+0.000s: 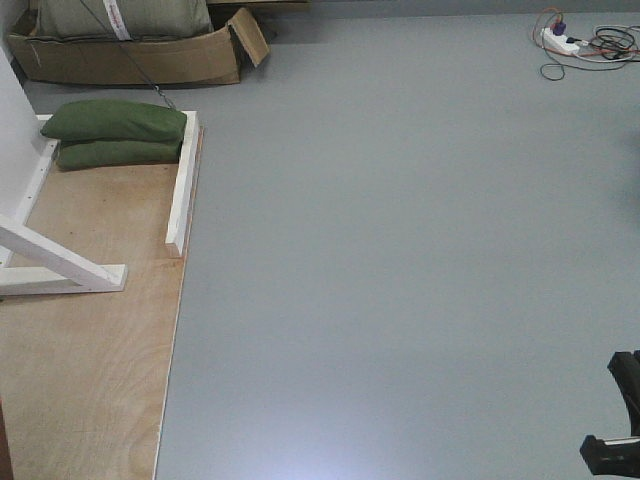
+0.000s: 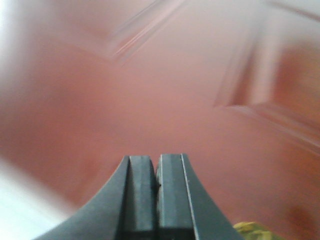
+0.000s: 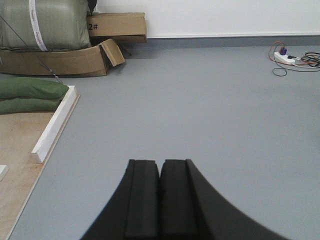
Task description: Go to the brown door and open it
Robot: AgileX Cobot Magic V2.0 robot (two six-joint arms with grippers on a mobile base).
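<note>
The brown door fills the left wrist view, glossy reddish-brown with recessed panel moulding, blurred and very close. My left gripper is shut and empty, right in front of the door panel. A brass-yellow bit shows at the bottom right of that view; I cannot tell if it is the handle. My right gripper is shut and empty, held low over the grey floor. In the front view only a sliver of the door shows at the bottom left corner, and a black arm part at the bottom right.
White timber frame braces and a white rail stand on a plywood base at left. Two green sandbags lie on it. A cardboard box sits behind. A power strip with cables lies far right on the grey floor.
</note>
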